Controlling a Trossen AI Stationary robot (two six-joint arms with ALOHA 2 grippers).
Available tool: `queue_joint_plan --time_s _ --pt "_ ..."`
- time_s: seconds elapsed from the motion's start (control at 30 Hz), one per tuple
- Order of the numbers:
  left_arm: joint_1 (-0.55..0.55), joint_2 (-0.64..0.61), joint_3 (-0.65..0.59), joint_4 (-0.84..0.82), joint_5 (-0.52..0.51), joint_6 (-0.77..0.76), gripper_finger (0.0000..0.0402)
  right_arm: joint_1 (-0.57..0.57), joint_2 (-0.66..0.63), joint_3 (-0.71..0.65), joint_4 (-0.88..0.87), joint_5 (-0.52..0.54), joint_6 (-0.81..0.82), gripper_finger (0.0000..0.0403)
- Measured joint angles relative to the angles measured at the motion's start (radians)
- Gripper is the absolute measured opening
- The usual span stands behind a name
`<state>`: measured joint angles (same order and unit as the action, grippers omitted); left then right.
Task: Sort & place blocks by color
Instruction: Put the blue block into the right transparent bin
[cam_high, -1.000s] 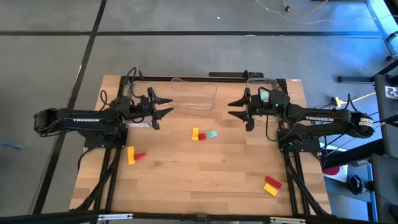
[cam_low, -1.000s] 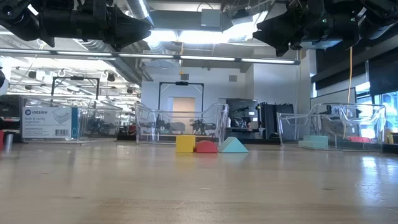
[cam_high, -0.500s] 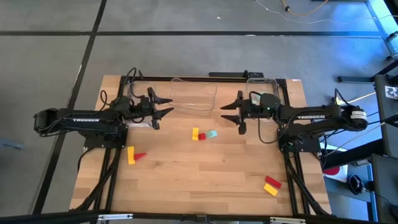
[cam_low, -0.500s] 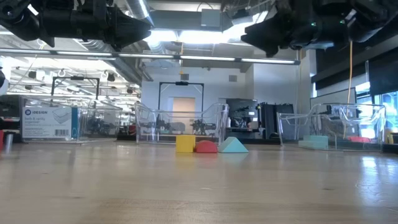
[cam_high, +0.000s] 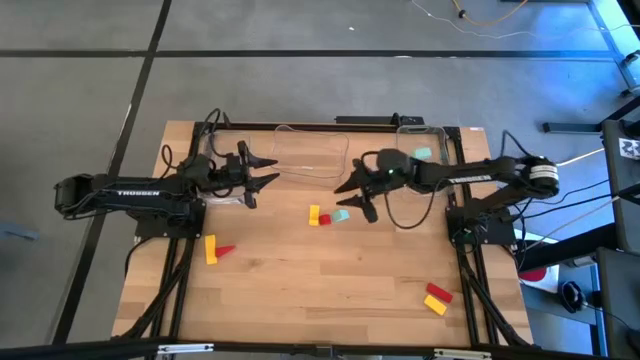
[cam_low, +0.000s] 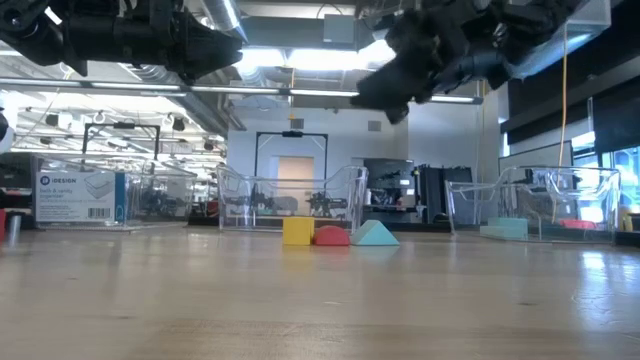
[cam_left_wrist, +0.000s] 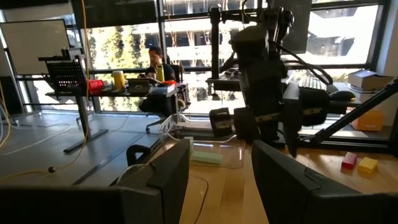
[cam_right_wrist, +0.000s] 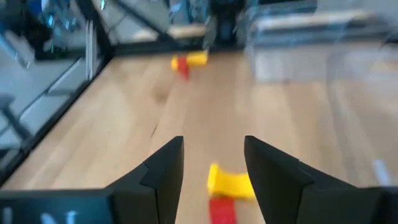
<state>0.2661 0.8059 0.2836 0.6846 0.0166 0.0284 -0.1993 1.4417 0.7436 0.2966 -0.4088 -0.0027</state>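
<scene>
Table of pale wood carries everything, with two dark arms reaching in from its sides. Along the far edge stand three clear bins: one in the middle, one toward the right with a teal block showing inside, and one mostly hidden under the left arm. The left gripper hovers over the table near the middle bin, fingers spread and holding nothing. The right gripper hangs above the central group of blocks, its fingers parted wide and empty; in its own wrist view a yellow block and a red block sit between the fingers. Seven blocks lie loose on the table, in three groups. At the centre are three: a yellow one, a red one touching it, and a teal one just beside. Toward the left edge are two: a yellow block with a red one against it. Near the front right corner are two more, red and yellow, touching. In the low view something red beyond also shows through the right bin.
</scene>
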Motion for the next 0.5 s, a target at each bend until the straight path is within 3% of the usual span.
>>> queue_joint_plan --time_s 0.13,0.23,0.5 --pt "0.0 0.0 0.0 -0.002 0.0 0.0 0.0165 0.037 0.047 0.007 -0.058 -0.002 -0.053 0.0178" --pt "0.0 0.0 0.0 -0.003 0.0 0.0 0.0165 0.064 0.073 0.007 -0.086 0.058 -0.054 0.0196" --pt "0.0 0.0 0.0 -0.002 0.0 0.005 0.0165 0.093 0.103 0.007 -0.114 0.197 -0.109 0.03"
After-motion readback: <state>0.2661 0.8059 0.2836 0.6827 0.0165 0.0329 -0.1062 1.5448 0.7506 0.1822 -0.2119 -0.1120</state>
